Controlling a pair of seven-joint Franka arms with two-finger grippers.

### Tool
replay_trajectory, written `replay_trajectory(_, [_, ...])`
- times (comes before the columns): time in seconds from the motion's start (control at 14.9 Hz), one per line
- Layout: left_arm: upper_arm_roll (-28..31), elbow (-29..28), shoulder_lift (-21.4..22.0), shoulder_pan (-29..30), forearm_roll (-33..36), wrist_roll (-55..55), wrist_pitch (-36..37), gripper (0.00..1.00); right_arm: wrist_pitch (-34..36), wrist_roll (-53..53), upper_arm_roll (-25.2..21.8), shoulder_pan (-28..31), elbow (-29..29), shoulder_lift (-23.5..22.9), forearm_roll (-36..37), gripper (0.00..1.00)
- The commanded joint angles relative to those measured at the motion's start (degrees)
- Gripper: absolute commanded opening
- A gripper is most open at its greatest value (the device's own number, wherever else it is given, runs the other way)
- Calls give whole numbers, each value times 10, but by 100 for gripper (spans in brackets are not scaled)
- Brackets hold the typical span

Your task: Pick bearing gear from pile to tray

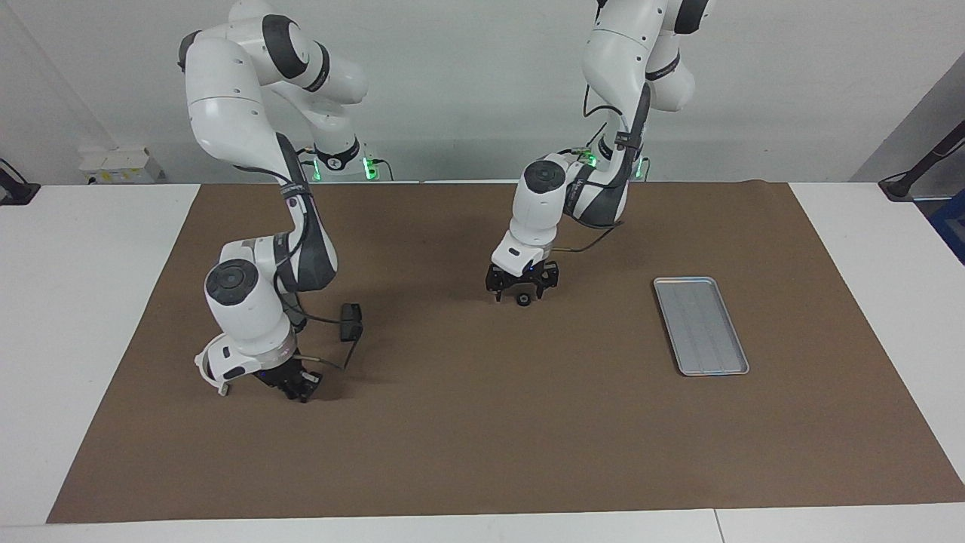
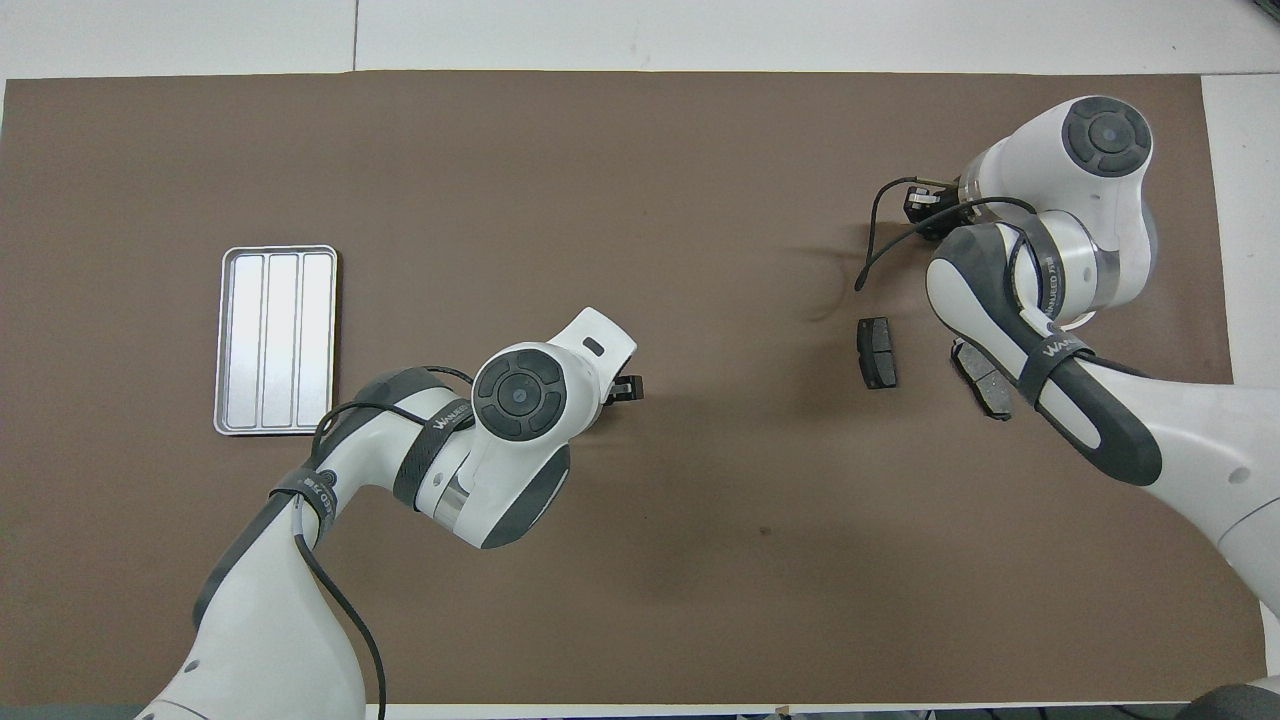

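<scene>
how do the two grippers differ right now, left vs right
The left gripper is open, its fingers straddling a small black round piece mid-table; the right gripper is shut, at the pile near the white curved arc.
The left one works toward the tray end; the right one is at the right arm's end, by a brake pad.
Both point down, low at the mat.

left gripper (image 1: 521, 290): low, fingers spread | right gripper (image 1: 296, 386): low, fingers closed

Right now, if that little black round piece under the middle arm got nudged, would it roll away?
Probably not far: the small black round piece seems to lie flat on the brown mat, so it would likely slide. Tipped on edge, its round shape could roll. It looks small, so probably light.
</scene>
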State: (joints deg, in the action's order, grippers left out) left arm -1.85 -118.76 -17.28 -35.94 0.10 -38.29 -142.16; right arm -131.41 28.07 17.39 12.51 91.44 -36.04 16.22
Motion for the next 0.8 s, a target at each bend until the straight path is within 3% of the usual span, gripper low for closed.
replay_trajectory(0.0, [6,-14,7,-3,-5,17,-8,99,24,10,8,3,-12,-10,17,0])
replay_trajectory(0.13, [6,-16,6,-3,-5,16,-8,97,89,6,12,2,-44,-5,15,0])
replay_trajectory(0.2, [6,-16,6,-3,-5,16,-6,86,120,-4,12,0,-58,-1,14,0])
replay_trajectory(0.33, [5,-16,6,-3,-5,11,0,25,154,-19,13,-1,-61,22,12,0])
replay_trajectory(0.4, [5,-16,6,-3,-5,11,0,0,172,-22,13,-3,-61,35,11,0])
replay_trajectory(0.74, [5,-9,5,2,-5,-13,0,0,285,-24,38,-2,-73,104,2,0])
